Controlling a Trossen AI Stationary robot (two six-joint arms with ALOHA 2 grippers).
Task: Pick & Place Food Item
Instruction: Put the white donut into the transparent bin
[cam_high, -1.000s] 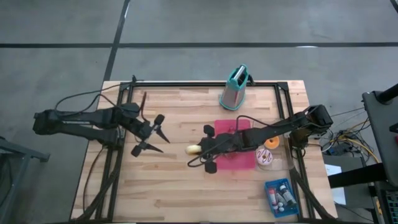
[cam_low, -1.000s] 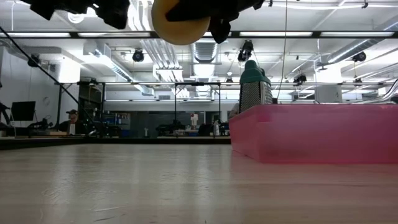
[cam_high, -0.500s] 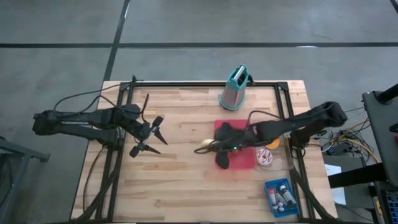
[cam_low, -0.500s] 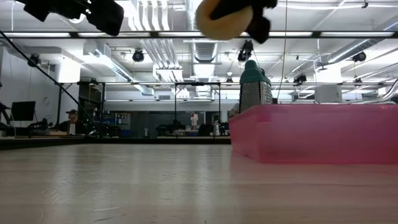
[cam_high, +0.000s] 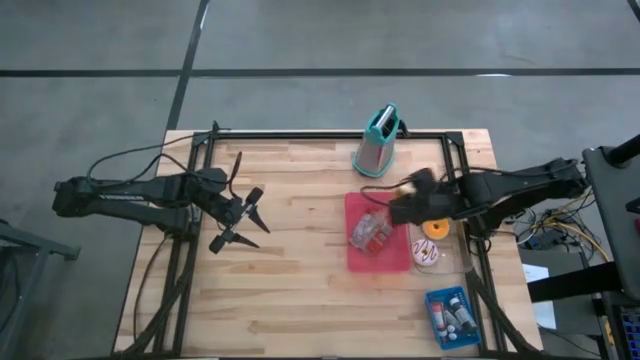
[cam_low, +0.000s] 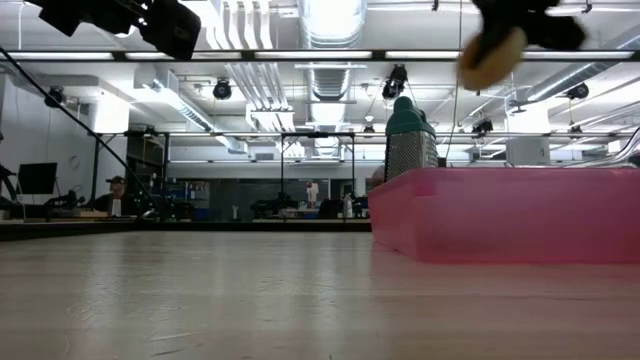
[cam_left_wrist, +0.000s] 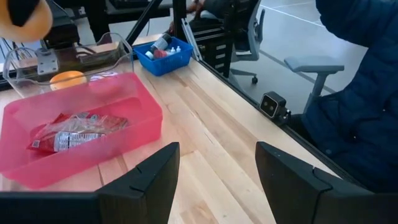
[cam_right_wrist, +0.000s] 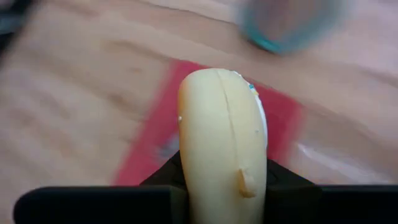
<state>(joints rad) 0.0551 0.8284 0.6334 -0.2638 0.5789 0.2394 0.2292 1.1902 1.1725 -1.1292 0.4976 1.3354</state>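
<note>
Nearest the front edge of the table (cam_high: 280, 310), at its right corner, sits a blue basket (cam_high: 449, 315) of small bottles, untouched. Just behind it, along the right edge, a clear container (cam_high: 432, 245) holds an orange (cam_high: 436, 230) donut and a pale frosted one.

The work is in mid-table, toward the right edge. The right gripper (cam_high: 402, 211) hangs above the far right corner of the pink tray (cam_high: 360, 262), its fingers clamped on a donut (cam_right_wrist: 221, 140). From table height the donut rides well above the tray's rim, so I'd judge this the carrying step, with the setting-down not yet done. Whether it is meant for the tray or the clear container beside it I cannot say. The next move calls for bringing the donut down over the chosen spot, clear of the wrapped snack (cam_high: 368, 233) already lying in the tray, and only then letting the fingers part.

The donut is pale yellow, smooth and plump, with a faint ridge along its edge and a small nub on the side; it looks firm and whole.

Over by the left edge the left gripper (cam_high: 243, 215) waits, fingers spread and empty. At the far edge stands a teal-topped grater (cam_high: 377, 141).
</note>
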